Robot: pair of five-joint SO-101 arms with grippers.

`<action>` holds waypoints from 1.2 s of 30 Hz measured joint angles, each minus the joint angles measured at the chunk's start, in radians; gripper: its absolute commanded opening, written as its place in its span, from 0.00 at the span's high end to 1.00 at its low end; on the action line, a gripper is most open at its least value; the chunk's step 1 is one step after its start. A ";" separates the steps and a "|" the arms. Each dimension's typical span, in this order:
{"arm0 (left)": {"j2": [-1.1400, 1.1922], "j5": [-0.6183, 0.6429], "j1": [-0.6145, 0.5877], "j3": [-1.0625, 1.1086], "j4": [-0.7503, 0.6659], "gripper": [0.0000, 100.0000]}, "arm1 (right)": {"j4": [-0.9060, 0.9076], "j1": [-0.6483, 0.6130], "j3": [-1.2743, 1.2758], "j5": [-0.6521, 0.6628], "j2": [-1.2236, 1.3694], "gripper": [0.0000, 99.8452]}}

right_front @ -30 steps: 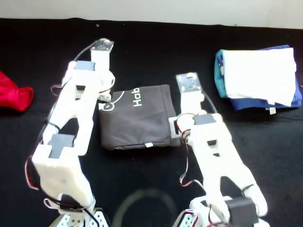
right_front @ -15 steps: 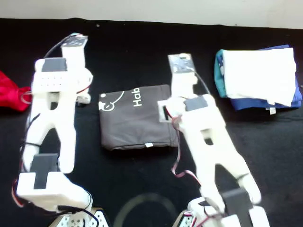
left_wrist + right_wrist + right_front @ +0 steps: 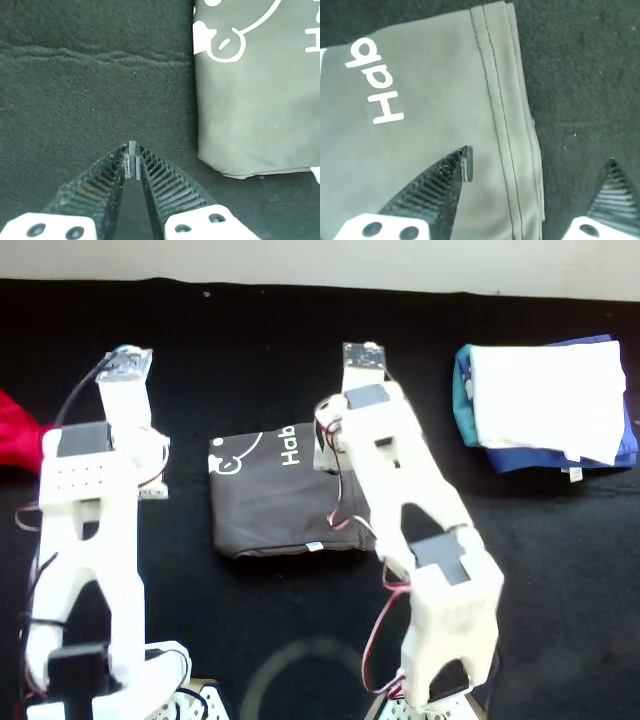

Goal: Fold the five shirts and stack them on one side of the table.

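1. Lying flat mid-table on the black cloth-covered table [image 3: 300, 330]: a folded dark grey rectangular fabric shirt with white print [image 3: 285, 490], between the two arms.
2. At the table's right side, well apart from the grey shirt: a stack of folded shirts [image 3: 545, 400], white on top of blue and teal, seemingly three in all. At the left edge: a crumpled red shirt [image 3: 15, 435], not yet folded.
3. Left gripper [image 3: 131, 160]: pinched fully closed, toothed fingers meeting, holding nothing. Placed over bare black cloth just beside the grey shirt [image 3: 260, 90], on the side with the printed figure.
4. Right gripper [image 3: 539, 164]: spread wide and holding nothing. One finger over the grey shirt [image 3: 420, 125], the other over black cloth, straddling the double-stitched edge. Touching the fabric or hanging just above it: impossible to tell.
5. Judged from this layout: folding of the grey shirt done, transfer to the stack now in hand, with the grasp not yet made.
6. Called for next, by the same judgement:
   - Lower the right gripper and close it on every layer at the stitched edge, so that the fold holds.
   - Open the left gripper and take the opposite edge.
   - Lift level with both arms and set the shirt square on the white one.
   - Leave the red shirt for afterwards.
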 measured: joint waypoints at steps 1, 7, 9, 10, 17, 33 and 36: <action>-0.015 -0.005 0.000 0.020 -0.012 0.99 | 0.012 0.000 -0.025 0.000 0.025 0.62; -0.046 -0.009 0.000 0.061 -0.028 0.99 | 0.031 -0.005 -0.118 -0.055 0.153 0.62; -0.046 -0.009 0.000 0.061 -0.028 0.99 | 0.031 -0.005 -0.146 -0.068 0.206 0.62; -0.046 -0.009 0.000 0.061 -0.028 0.99 | 0.031 -0.005 -0.161 -0.071 0.230 0.62; -0.046 -0.009 0.000 0.061 -0.028 0.99 | 0.083 -0.005 -0.285 -0.074 0.353 0.92; -0.046 -0.012 -0.055 0.098 -0.040 0.99 | 0.293 0.040 -0.555 0.068 0.488 0.99; -0.048 -0.012 -0.055 0.143 -0.083 0.99 | 0.377 0.071 -0.667 0.083 0.503 0.99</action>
